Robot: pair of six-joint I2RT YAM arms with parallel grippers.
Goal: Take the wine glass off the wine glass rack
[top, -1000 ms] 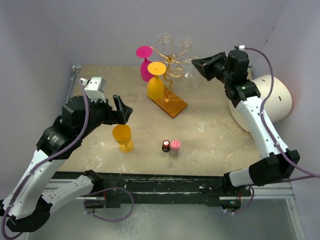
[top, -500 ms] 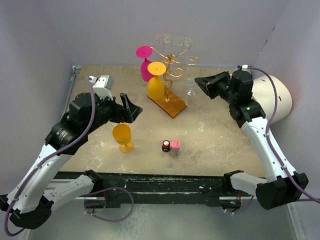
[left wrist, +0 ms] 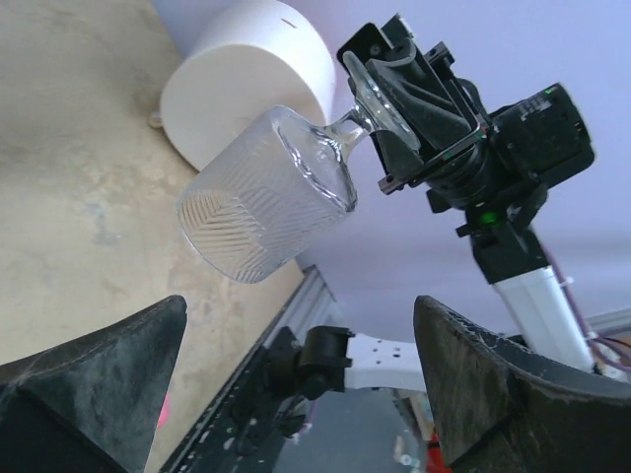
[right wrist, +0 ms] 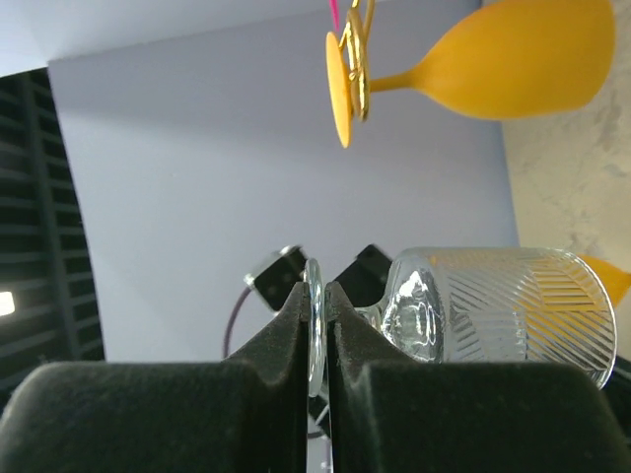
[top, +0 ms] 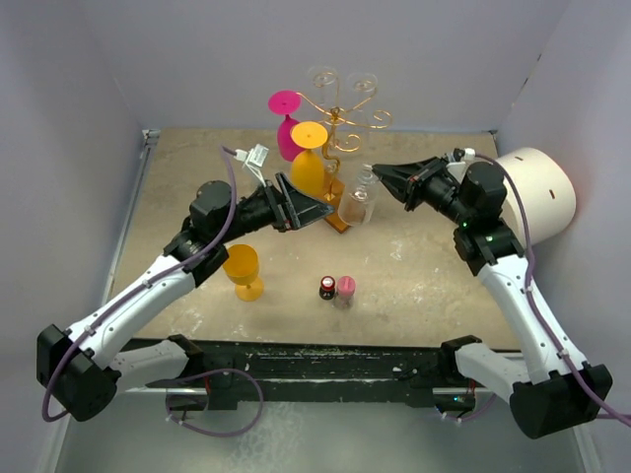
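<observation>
The gold wire wine glass rack point(top: 343, 116) stands on its brown wooden base point(top: 338, 219) at the back centre. A pink glass point(top: 286, 123) and a yellow glass point(top: 308, 169) hang on it, and two clear ones point(top: 322, 79) hang at the top. My right gripper point(top: 381, 178) is shut on the flat foot of a clear ribbed wine glass point(top: 355, 207), held tilted, bowl down, in front of the rack and clear of it. The right wrist view shows the fingers point(right wrist: 296, 335) pinching the foot point(right wrist: 315, 325). My left gripper point(top: 311, 210) is open, just left of the glass point(left wrist: 261, 202).
A yellow glass point(top: 243, 271) stands upright on the table at front left. Two small bottles point(top: 336, 289) stand front centre. A large white cylinder point(top: 532, 192) lies at the right wall. Walls close in on the left, back and right.
My right gripper has carried the clear glass off the rack, forward. My left arm has swung right, close to the glass.
</observation>
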